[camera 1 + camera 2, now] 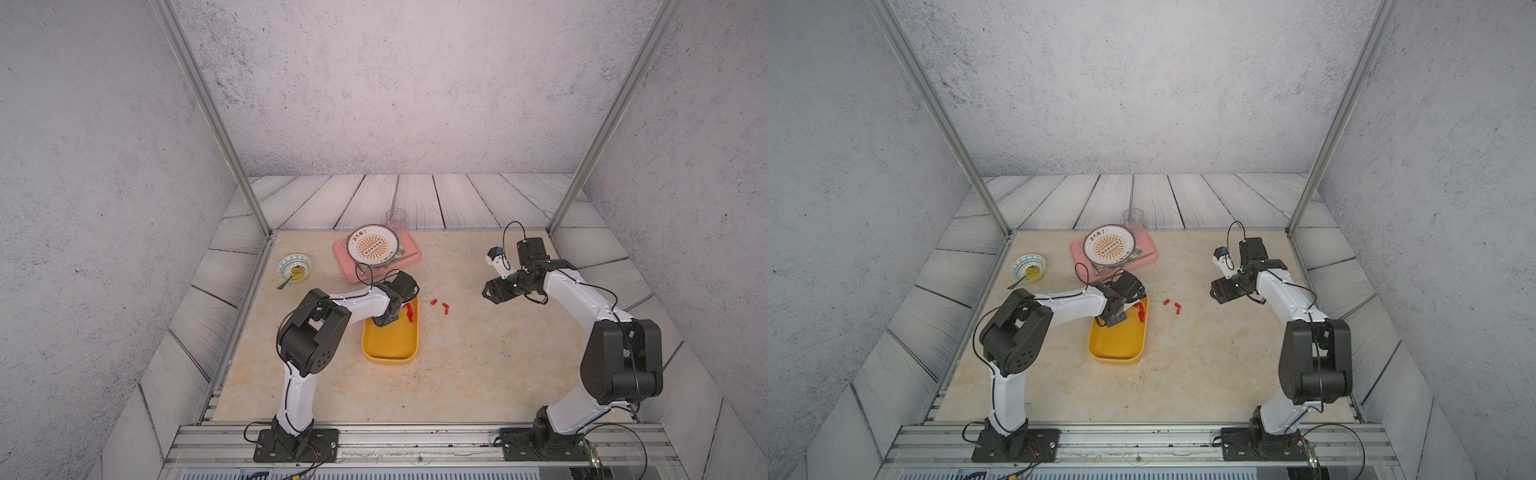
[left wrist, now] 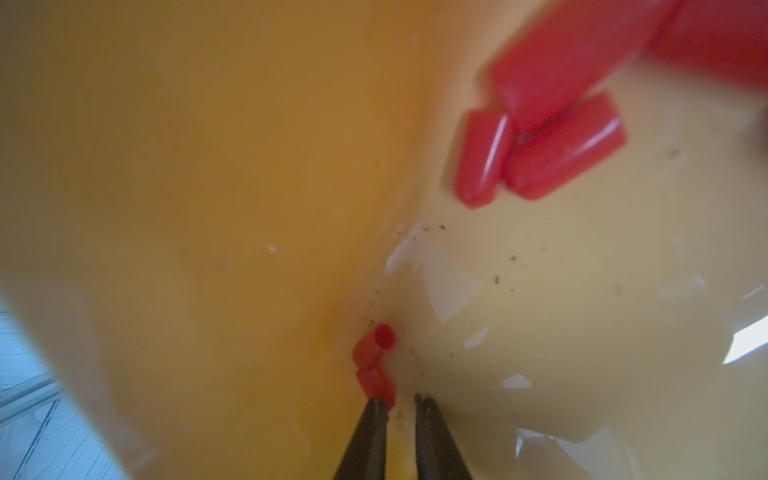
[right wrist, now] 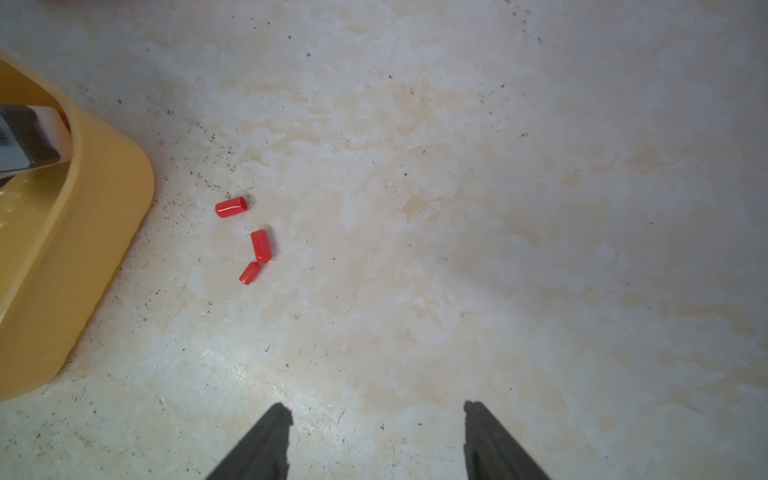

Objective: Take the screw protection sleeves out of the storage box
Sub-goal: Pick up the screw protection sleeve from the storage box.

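The yellow storage box (image 1: 390,357) (image 1: 1117,358) lies mid-table. Several red screw protection sleeves (image 1: 409,311) (image 1: 1140,311) bunch at its far right end. My left gripper (image 1: 384,320) (image 1: 1111,320) reaches down inside the box. In the left wrist view its tips (image 2: 401,401) stand open by a narrow gap at the foot of the box wall (image 2: 208,166); two sleeves (image 2: 374,365) lie just past one fingertip, touching it. Other sleeves (image 2: 540,137) lie farther along. Three sleeves (image 1: 439,305) (image 3: 261,246) rest on the table right of the box (image 3: 62,249). My right gripper (image 1: 490,293) (image 3: 376,409) hovers open and empty over bare table.
A pink tray (image 1: 353,270) with a patterned plate (image 1: 372,245) sits behind the box, a clear cup (image 1: 396,220) beyond it. A small bowl with a spoon (image 1: 294,267) stands at the far left. Metal frame posts rise at the back corners.
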You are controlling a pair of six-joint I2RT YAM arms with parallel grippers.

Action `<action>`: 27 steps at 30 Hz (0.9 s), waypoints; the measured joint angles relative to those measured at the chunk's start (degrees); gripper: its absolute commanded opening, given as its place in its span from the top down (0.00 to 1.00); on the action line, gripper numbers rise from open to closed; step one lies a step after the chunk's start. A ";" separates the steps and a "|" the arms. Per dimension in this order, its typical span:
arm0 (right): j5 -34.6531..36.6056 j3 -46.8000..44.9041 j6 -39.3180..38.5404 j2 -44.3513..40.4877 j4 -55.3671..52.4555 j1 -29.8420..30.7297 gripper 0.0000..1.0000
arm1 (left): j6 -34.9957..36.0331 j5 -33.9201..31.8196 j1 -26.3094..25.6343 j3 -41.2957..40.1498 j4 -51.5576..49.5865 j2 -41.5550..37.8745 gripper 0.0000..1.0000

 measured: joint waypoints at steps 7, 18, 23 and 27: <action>-0.02 -0.37 -0.13 0.00 -0.24 0.00 0.31 | 1.31 -0.42 -0.26 -0.76 1.22 -0.26 0.84; -0.04 -0.48 -0.15 0.00 -0.28 0.00 0.31 | 3.85 -1.77 -0.37 -1.77 3.13 -0.55 0.85; -0.04 -0.48 -0.17 0.00 -0.28 0.00 0.31 | 4.61 -2.01 -0.37 -1.77 3.15 -0.87 0.85; -0.04 -0.50 -0.20 0.00 -0.31 0.00 0.31 | 5.38 -2.58 -0.37 -1.77 3.74 -0.96 0.85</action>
